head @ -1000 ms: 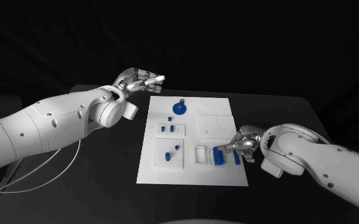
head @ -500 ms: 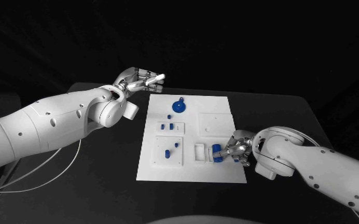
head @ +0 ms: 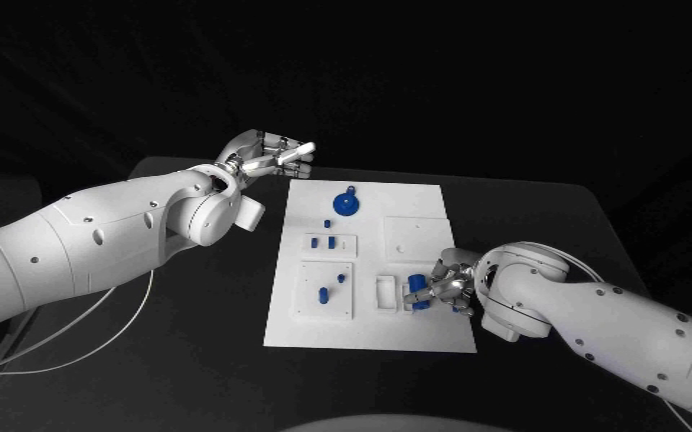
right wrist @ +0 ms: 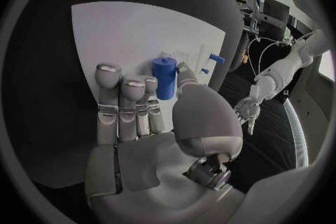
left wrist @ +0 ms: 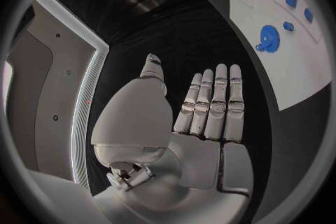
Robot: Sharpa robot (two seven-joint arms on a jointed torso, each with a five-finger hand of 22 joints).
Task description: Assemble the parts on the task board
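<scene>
the right hand (head: 444,287), fingers partly bent and close together, holds nothing beside the blue cylinder (right wrist: 164,77) at the task board (head: 433,337) near edge, and should probably close evenly round it, while the left hand (head: 268,155) idles open.

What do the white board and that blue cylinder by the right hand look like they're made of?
The board looks like matte white plastic: flat, even, without glare. The blue cylinder by the right hand looks like smooth moulded or printed plastic, uniformly coloured; I can't be sure.
</scene>
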